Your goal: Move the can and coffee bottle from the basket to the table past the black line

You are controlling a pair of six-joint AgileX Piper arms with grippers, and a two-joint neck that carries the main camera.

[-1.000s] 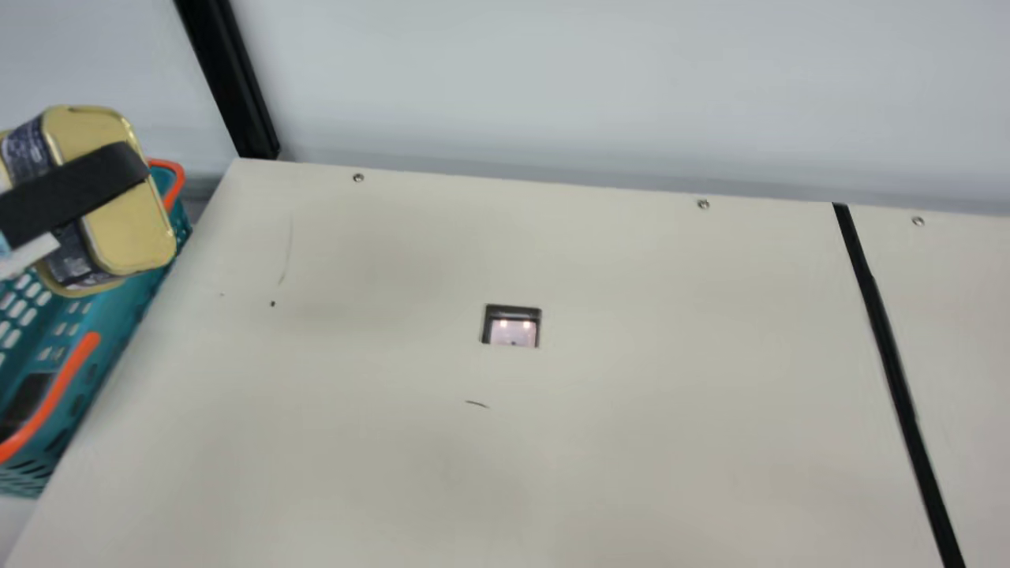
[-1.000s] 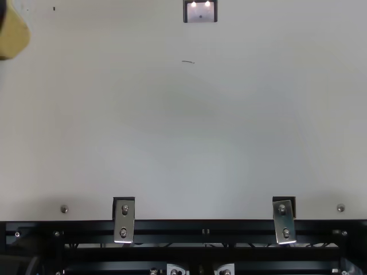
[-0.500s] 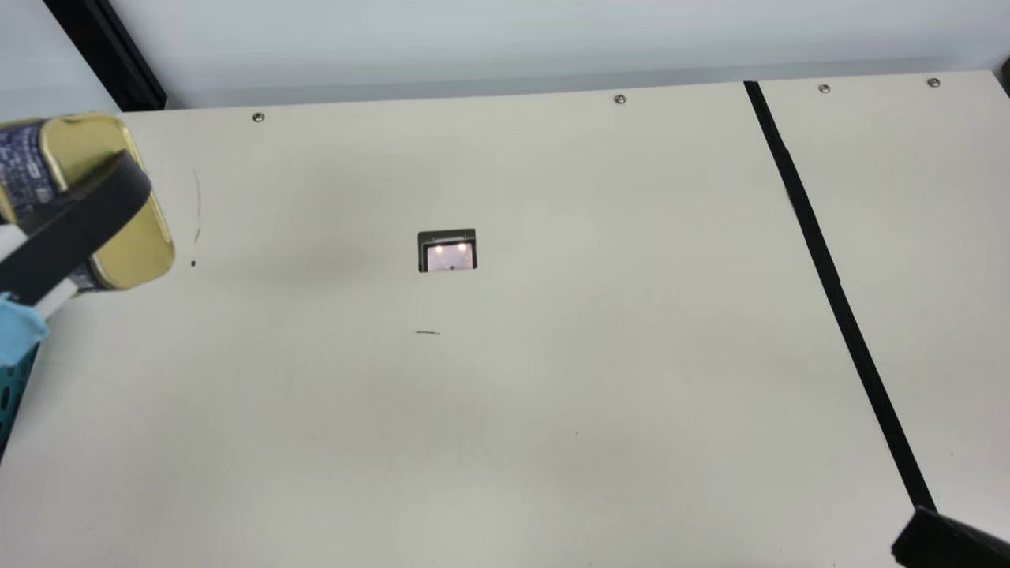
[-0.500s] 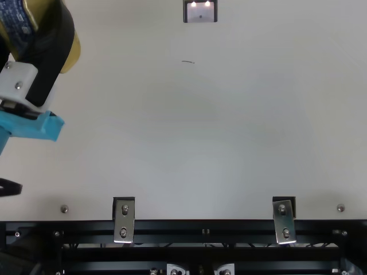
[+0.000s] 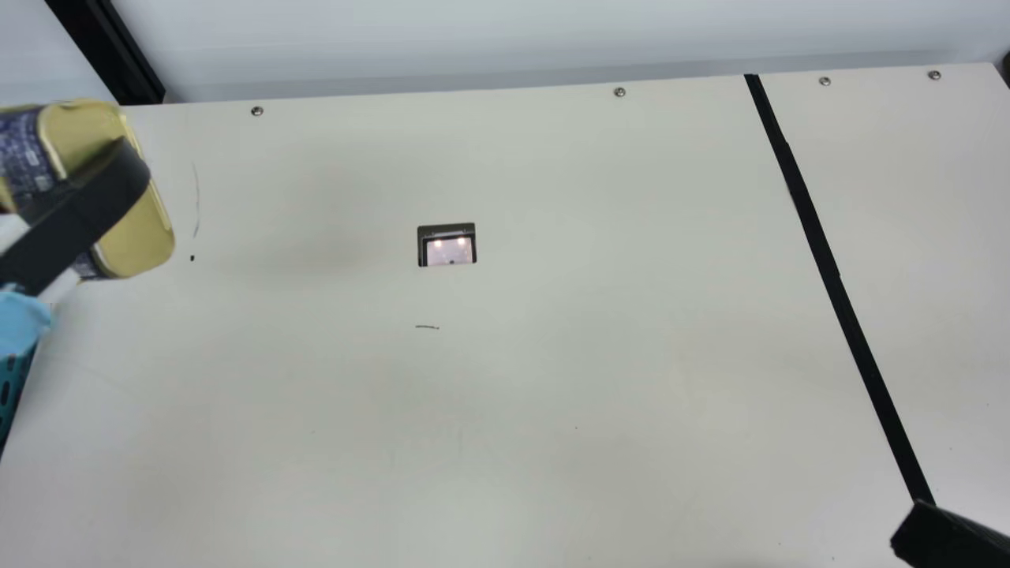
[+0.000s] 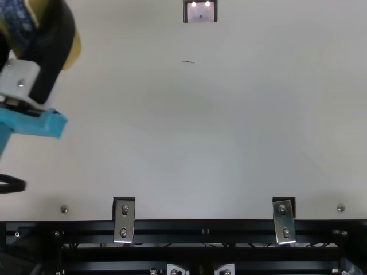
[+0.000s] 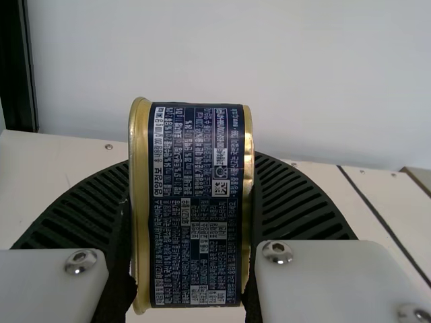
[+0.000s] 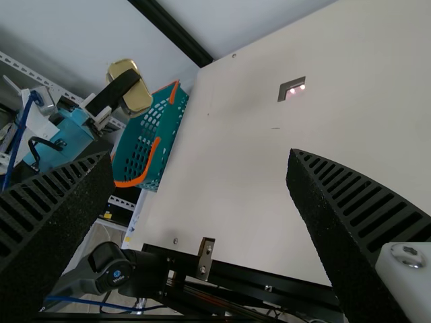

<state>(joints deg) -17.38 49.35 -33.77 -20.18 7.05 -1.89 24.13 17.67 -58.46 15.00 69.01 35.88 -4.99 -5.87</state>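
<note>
Can (image 5: 138, 229) hangs above the table (image 5: 505, 473) in our main view, to the left of the hole (image 5: 447, 251), tilted and pinched in our left gripper (image 5: 95, 201). A strip of basket (image 5: 12, 386) shows farther left of the hole and nearer us. The black line (image 5: 836, 300) runs to the right of the hole. One finger of our right gripper (image 5: 947, 540) shows right of the hole, nearer us.

Our top view has the can left of the hole again, between our left fingers. The brackets (image 6: 124, 220) sit on our side of the hole, on the rail (image 6: 200, 228).

In our left wrist view both ribbed fingers press the can's gold ends, its dark printed side between them.

In our right wrist view our right fingers stand spread, nothing between them. Left of the hole, the basket sits beside the table edge; the can overlaps its far end, though whether directly above we cannot tell.
</note>
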